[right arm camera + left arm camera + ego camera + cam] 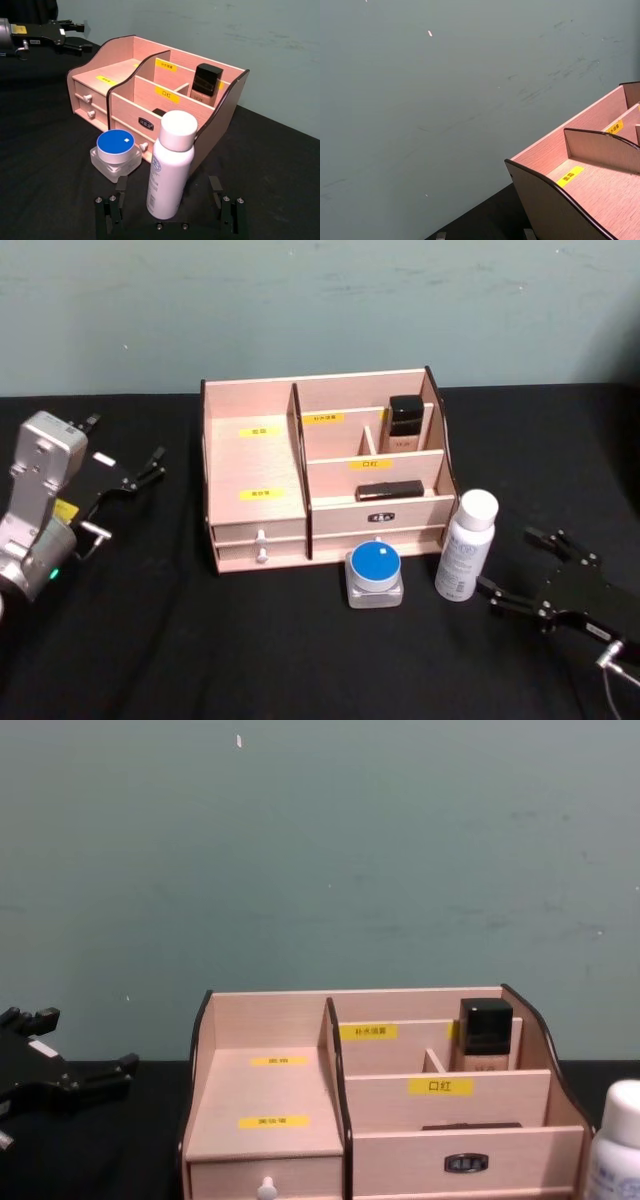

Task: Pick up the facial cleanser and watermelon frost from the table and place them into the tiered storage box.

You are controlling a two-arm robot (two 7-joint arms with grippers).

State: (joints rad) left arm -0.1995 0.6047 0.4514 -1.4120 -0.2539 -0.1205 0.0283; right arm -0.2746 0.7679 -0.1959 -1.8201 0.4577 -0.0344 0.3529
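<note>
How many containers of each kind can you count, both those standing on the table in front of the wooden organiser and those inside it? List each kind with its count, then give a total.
white bottle: 1
blue-lidded jar: 1
black-capped bottle: 1
flat black case: 1
Total: 4

i see the tiered storage box sitting mid-table. just in front of its right half is the watermelon frost jar; to the jar's right, the facial cleanser bottle stands upright at the box's front corner. my right gripper is just right of that bottle, my left gripper well left of the box. inside, a small bottle stands back right.
</note>
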